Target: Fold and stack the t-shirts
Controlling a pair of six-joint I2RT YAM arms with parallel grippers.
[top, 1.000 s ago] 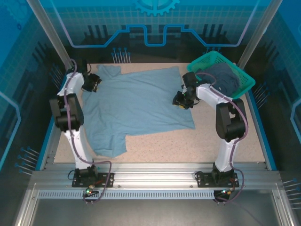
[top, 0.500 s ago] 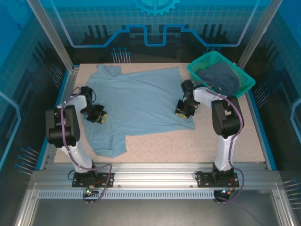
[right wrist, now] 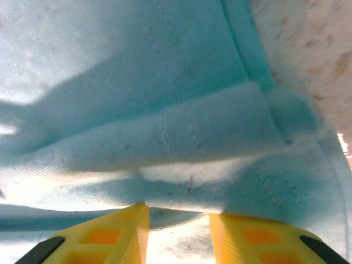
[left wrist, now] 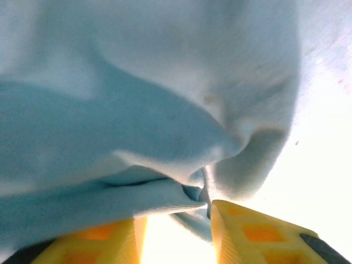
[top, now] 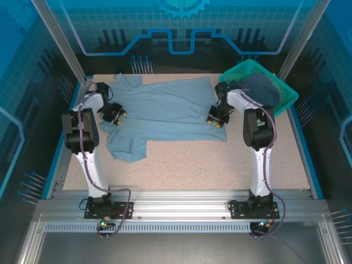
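Both sets of jaws have drawn back toward 12 o'clock since half a second ago, and the pale t-shirt (top: pixel 165 110) has come with them, its near hem and loose sleeve sliding up the bench (top: pixel 220 165) so the cloth covers a shorter band at the far side. At 10 o'clock, the left jaws sit on the shirt's left edge; seen from the left wrist, their yellow fingers (left wrist: pixel 250 234) stand partly apart with a bunched fold at the tips, and I cannot tell whether that fold is gripped or only touching. At 1 o'clock, the right jaws are partly closed, with a doubled, stitched hem of the same shirt across their tips (right wrist: pixel 124 231). Both wrist views are too close and blurred to show more of the cloth. Two t-shirts are in view: the pale one on the bench and a dark t-shirt (top: pixel 259 91) heaped in the one green basket (top: pixel 288 99) at 2 o'clock, partly hidden by the right arm.
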